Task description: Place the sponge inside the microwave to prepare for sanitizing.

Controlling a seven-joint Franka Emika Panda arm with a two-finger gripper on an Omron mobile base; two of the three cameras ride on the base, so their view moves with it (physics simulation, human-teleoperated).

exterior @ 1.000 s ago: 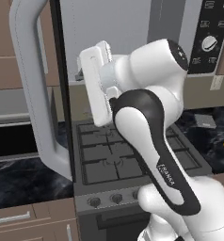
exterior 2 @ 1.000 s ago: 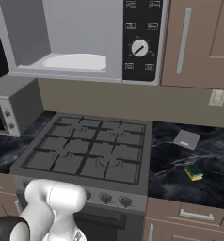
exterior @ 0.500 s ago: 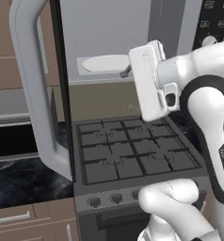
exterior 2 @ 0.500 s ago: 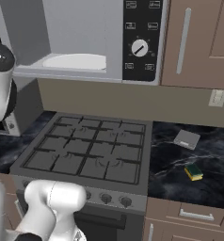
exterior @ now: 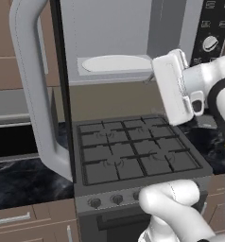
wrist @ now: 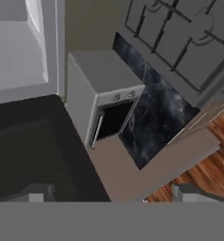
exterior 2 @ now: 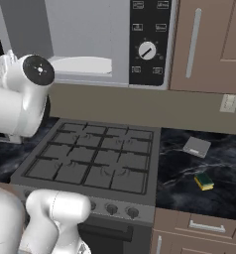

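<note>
While its dark glass door (exterior: pixel 62 94) hangs swung wide with the long grey bar handle (exterior: pixel 31 90) toward the camera, the microwave (exterior: pixel 133 42) in the left base view shows a white round turntable (exterior: pixel 116 63) inside.

From the right base view, the sponge (exterior 2: pixel 205 180), yellow with a green top, lies on the dark marble worktop (exterior 2: pixel 189 173) right of the stove (exterior 2: pixel 95 156), near a small grey block (exterior 2: pixel 196 146), well apart from the microwave's black panel and white dial (exterior 2: pixel 147 50).

Along the hand view, the jaws stand wide apart, empty, below the toaster oven (wrist: pixel 104 101) in the picture.
</note>
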